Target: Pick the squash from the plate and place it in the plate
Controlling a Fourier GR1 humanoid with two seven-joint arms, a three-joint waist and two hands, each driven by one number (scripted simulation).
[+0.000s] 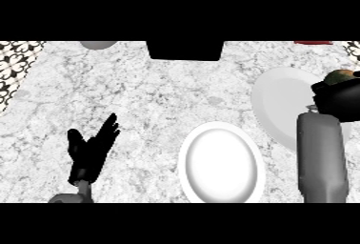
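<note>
A white plate (281, 102) lies at the right of the marble counter. Over its right edge my right hand (339, 97) is curled round the squash (342, 76), a green-brown thing that shows only above the fingers. The hand hides the rest of it. A second white plate (220, 164) lies nearer, at the lower centre, with nothing on it. My left hand (90, 150) rests open at the lower left, fingers up, away from both plates.
A black box-like object (185, 49) stands at the far edge, centre. A grey round thing (97, 45) shows at the far left, a red thing (313, 42) at the far right. Patterned tiles (15, 64) border the counter's left side.
</note>
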